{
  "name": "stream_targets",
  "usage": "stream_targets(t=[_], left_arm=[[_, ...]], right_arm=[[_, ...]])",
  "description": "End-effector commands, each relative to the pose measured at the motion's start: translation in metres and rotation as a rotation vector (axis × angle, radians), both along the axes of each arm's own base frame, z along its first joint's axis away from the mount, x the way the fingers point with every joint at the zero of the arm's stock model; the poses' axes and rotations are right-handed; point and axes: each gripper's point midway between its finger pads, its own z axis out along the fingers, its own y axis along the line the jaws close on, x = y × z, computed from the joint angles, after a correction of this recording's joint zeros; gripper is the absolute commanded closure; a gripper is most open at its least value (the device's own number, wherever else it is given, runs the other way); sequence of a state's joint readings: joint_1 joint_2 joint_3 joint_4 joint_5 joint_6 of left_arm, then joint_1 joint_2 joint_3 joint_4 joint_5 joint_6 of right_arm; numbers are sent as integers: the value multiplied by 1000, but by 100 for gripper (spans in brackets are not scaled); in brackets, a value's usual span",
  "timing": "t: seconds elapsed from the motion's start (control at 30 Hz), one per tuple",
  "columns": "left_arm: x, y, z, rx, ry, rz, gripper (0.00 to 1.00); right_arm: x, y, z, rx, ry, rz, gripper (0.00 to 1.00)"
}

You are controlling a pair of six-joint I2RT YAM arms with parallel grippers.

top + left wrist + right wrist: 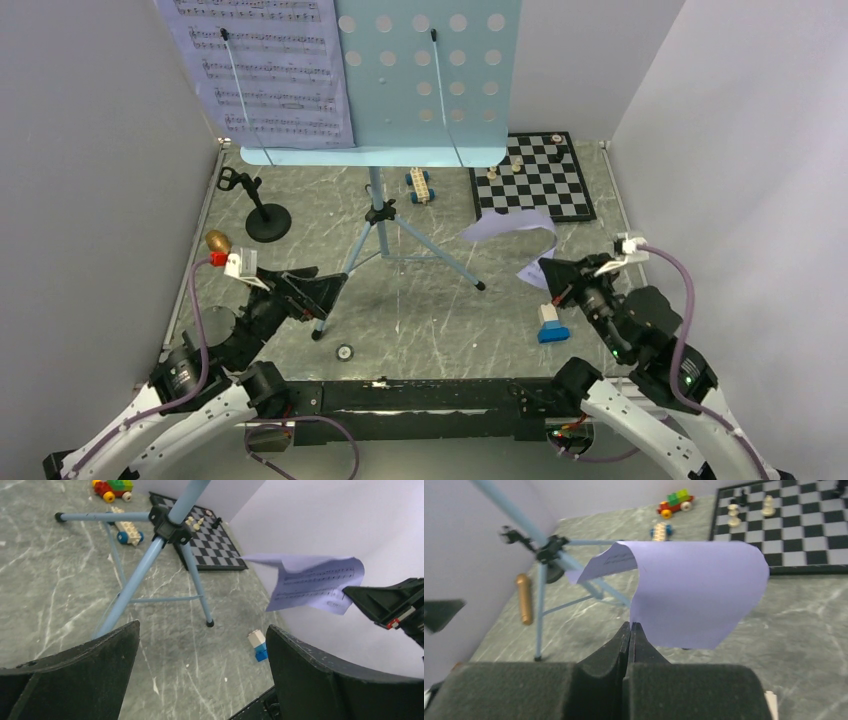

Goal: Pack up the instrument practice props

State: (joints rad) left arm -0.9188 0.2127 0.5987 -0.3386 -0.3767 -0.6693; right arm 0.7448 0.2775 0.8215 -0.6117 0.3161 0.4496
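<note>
The light-blue music stand [430,70] stands at the back centre on its tripod [167,522]. One sheet-music page [270,70] rests on the left of its desk. A second, curled page [699,595] hangs above the table with my right gripper [630,626] shut on its lower edge. This same page [315,582] shows in the left wrist view. My left gripper [202,645] is open and holds nothing, raised near the tripod's front leg. The gold-brown microphone [217,241] lies at the left. The black mic stand [265,215] is upright behind it.
A chessboard [535,180] with a few pieces lies at the back right. A small wheeled brick toy [420,186] sits behind the tripod, and a colourful brick car [675,502] farther back. A blue-and-white brick [551,322] stands near my right arm. Grey walls close in both sides.
</note>
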Motion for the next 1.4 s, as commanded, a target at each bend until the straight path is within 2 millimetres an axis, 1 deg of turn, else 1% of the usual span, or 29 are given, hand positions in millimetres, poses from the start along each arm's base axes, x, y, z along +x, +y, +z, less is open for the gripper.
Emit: stream_targets(t=[0.0,0.13,0.23,0.4,0.5,0.53,0.57,0.6,0.63,0.67,0.73,0.9,0.97,1.0,1.07,1.1,1.13,1.17,1.2,1.27,1.33,1.37], left_arm=[[-1,13,-11,-1,55,50,1],[-3,22,-13,0,62,70,1],[-4,25,-15,-4,58,76,1],[-5,28,-22,-5,62,86,1],[-5,26,-28,-9,66,81,1],[-4,25,-29,-12,67,81,1],[-4,24,-31,-14,66,78,1],[-4,23,-34,-12,68,74,1],[-3,21,-35,-11,67,72,1],[-2,20,-36,-12,66,71,1],[-1,19,-38,-6,62,72,1],[4,16,-37,18,47,80,1],[6,15,-35,29,39,83,1],[7,15,-34,39,34,83,1],[8,14,-34,56,27,87,1],[9,14,-34,64,27,92,1],[10,14,-35,71,28,94,1],[11,13,-37,77,30,94,1],[12,11,-39,81,33,91,1],[12,9,-45,83,46,85,1],[11,5,-53,76,65,71,1],[11,3,-56,71,73,62,1]], right_arm=[[29,-20,13,-20,11,-205,100],[47,-2,34,-43,-6,-192,100],[63,16,43,-79,-1,-171,100],[94,42,43,-124,39,-140,100],[116,50,37,-92,94,-114,100],[126,45,37,-59,111,-122,100],[130,50,36,-28,123,-92,100],[141,41,37,9,132,-108,100],[149,38,38,44,139,-101,100],[155,39,40,80,146,-69,100],[171,32,49,140,137,-61,100],[212,17,83,249,87,-38,100],[225,13,104,263,47,-24,100],[232,11,110,250,40,-28,100],[234,9,132,209,-17,-24,100],[234,8,138,179,-48,-25,100],[234,6,139,156,-62,-31,100],[234,4,133,135,-69,-39,100],[235,1,119,123,-56,-56,100],[237,-5,78,121,12,-82,100],[236,-9,26,152,102,-100,100],[234,-11,9,176,120,-105,100]])
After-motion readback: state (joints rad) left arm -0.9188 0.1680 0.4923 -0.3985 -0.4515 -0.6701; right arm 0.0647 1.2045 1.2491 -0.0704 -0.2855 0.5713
